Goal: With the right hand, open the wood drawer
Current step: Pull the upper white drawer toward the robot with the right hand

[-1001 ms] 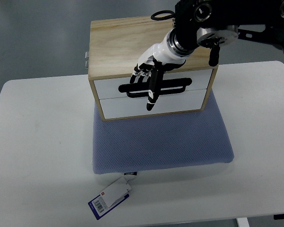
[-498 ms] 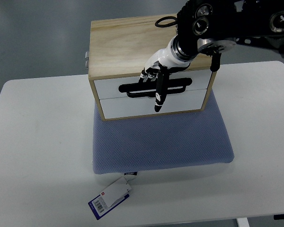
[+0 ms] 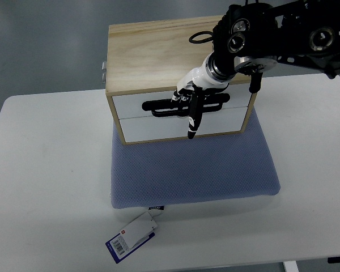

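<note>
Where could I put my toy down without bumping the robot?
The white table left of the blue mat is bare, and so is the strip right of the mat. The mat's front half is free too. It's crowded at the drawer box, where the right hand reaches the black handle. A tag lies near the front edge.

A single camera looks steeply down from the side opposite the robot, facing toward it over the white table (image 3: 51,170). It stands at middling height, near enough that the table's near edge and both sides run off the picture, with grey floor (image 3: 45,45) beyond.
</note>
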